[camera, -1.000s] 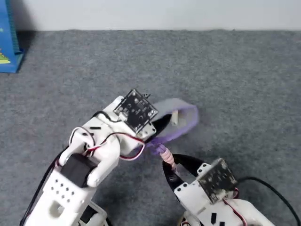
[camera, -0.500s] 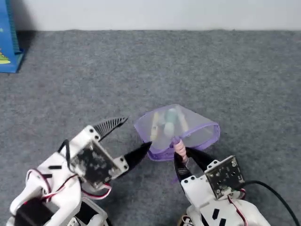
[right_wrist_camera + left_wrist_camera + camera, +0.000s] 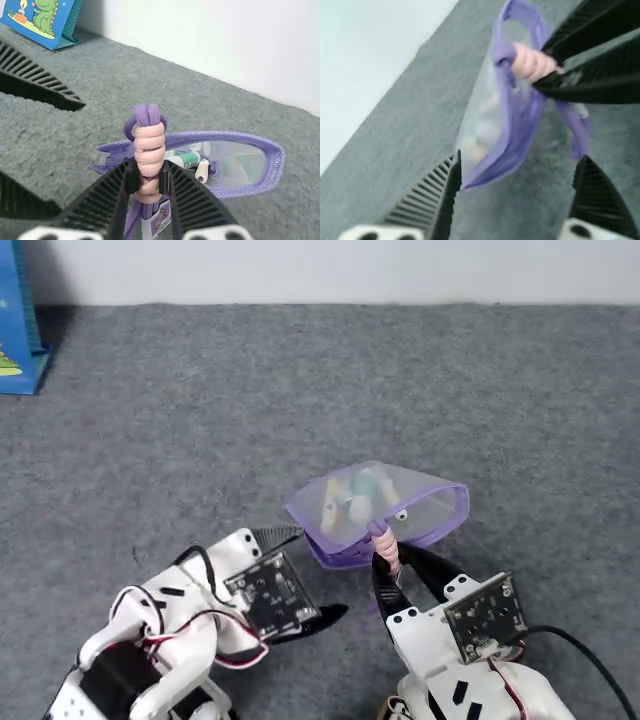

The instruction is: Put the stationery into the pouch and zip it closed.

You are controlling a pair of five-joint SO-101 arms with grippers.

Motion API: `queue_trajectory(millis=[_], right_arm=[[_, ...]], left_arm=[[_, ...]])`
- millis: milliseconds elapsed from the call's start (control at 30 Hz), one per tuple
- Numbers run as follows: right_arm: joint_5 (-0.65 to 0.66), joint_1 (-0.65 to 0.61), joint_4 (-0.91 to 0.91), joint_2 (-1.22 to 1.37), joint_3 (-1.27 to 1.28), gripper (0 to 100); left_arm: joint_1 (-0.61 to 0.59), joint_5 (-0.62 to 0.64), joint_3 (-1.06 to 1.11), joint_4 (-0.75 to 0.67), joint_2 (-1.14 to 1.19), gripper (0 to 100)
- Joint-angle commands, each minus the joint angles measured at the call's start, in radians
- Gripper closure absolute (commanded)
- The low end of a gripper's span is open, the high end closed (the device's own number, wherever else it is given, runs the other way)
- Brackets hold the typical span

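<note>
1. The pouch [image 3: 428, 506] lies mid-frame, stationery [image 3: 356, 498] inside.
2. The right gripper [image 3: 390, 558] pinches its pink pull [image 3: 383, 543].
3. The left gripper [image 3: 322, 571] gapes wide, lower left.
4. Zipping looks next: hold pouch, tug pull.

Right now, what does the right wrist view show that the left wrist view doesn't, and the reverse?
Right wrist view adds a blue dinosaur card by the wall and a green-labelled tube inside the pouch. Left wrist view adds the left gripper open, with the pouch beyond its fingers. Both show the purple pouch, its pink pull clamped by the right gripper, and grey carpet.
</note>
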Motion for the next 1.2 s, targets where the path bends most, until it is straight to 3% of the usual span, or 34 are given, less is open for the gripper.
queue_trajectory(millis=[0,267,500,900,1167], right_arm=[[0.008,0.01,-0.019,-0.002,-0.057,99.1],[0.012,0.012,-0.022,-0.002,-0.057,99.1],[0.012,0.01,-0.025,-0.002,-0.057,99.1],[0.012,0.012,-0.018,-0.002,-0.058,99.1],[0.011,0.013,-0.018,-0.002,-0.058,99.1]], left_arm=[[0.015,0.023,0.035,-0.1,-0.002,66],[0.014,0.023,0.229,-0.365,0.0,66],[0.02,0.021,0.237,-0.411,-0.002,75],[0.075,0.028,0.314,-0.437,-0.009,77],[0.081,0.028,0.317,-0.486,-0.009,93]])
